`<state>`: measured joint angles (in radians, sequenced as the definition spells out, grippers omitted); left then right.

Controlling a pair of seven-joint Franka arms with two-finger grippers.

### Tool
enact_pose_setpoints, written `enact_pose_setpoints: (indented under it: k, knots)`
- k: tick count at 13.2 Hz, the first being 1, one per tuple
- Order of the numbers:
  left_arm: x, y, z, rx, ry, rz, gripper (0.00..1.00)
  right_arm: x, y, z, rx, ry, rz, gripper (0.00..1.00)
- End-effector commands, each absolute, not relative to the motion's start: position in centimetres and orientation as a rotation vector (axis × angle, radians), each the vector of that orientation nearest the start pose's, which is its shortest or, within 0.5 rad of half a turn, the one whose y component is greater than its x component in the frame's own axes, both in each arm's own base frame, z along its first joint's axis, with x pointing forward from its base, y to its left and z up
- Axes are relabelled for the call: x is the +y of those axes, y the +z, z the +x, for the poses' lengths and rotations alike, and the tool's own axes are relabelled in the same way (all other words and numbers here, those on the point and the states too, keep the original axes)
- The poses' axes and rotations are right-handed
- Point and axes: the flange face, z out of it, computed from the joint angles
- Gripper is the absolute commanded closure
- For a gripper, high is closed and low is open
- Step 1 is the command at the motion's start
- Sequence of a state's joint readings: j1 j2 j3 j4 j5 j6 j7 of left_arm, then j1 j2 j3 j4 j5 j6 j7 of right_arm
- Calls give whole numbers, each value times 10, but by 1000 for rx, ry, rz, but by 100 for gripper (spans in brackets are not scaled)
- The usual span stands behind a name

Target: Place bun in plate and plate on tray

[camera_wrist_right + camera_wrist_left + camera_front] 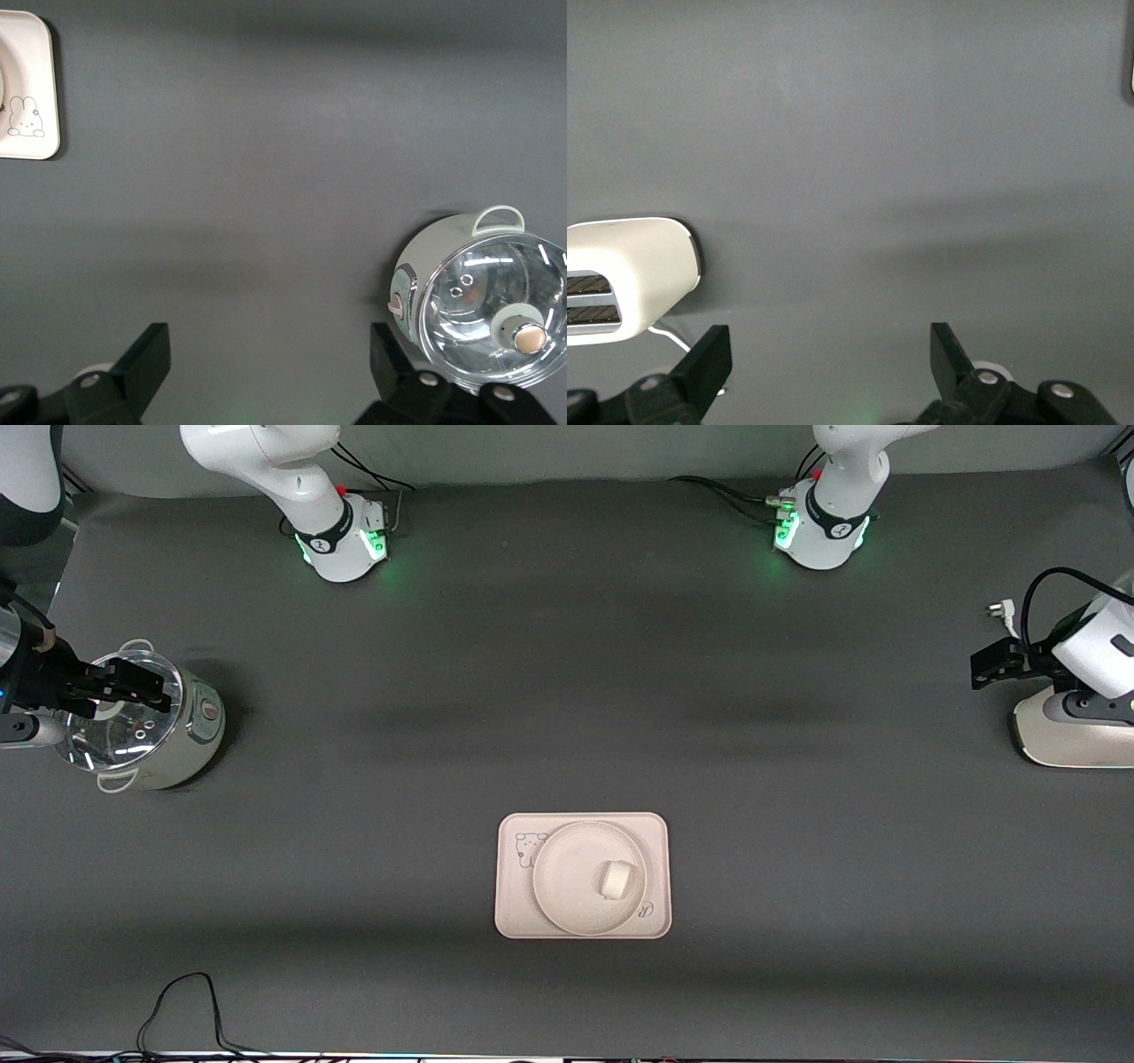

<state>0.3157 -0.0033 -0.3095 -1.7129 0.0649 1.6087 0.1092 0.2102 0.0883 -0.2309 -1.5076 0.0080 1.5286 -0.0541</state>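
The off-white bun (617, 880) lies in the round cream plate (556, 881). The plate sits on the pinkish rectangular tray (512, 908), near the middle of the table toward the front camera. A corner of the tray with its rabbit drawing shows in the right wrist view (27, 97). My right gripper (146, 691) hangs open and empty over the pot at the right arm's end; in its wrist view (270, 359) only bare table lies between the fingers. My left gripper (985, 666) hangs open and empty beside the toaster at the left arm's end, also seen in its wrist view (831, 359).
A cream pot with a glass lid (190, 731) stands at the right arm's end, also in the right wrist view (483, 301). A white toaster (1072, 735) stands at the left arm's end, also in the left wrist view (629, 266). A black cable (177, 1001) lies at the front edge.
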Motion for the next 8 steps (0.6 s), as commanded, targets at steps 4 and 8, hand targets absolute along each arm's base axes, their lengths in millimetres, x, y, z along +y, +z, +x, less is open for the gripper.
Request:
enact_pose_setpoints:
  k: [4,8]
  knots:
    - [8,568,542,192,160,-3076,0,-6,603,570,-73,106,-3166,0]
    - [8,568,542,193,158,-3076,0,-5,599,572,-68,115,-3167,0]
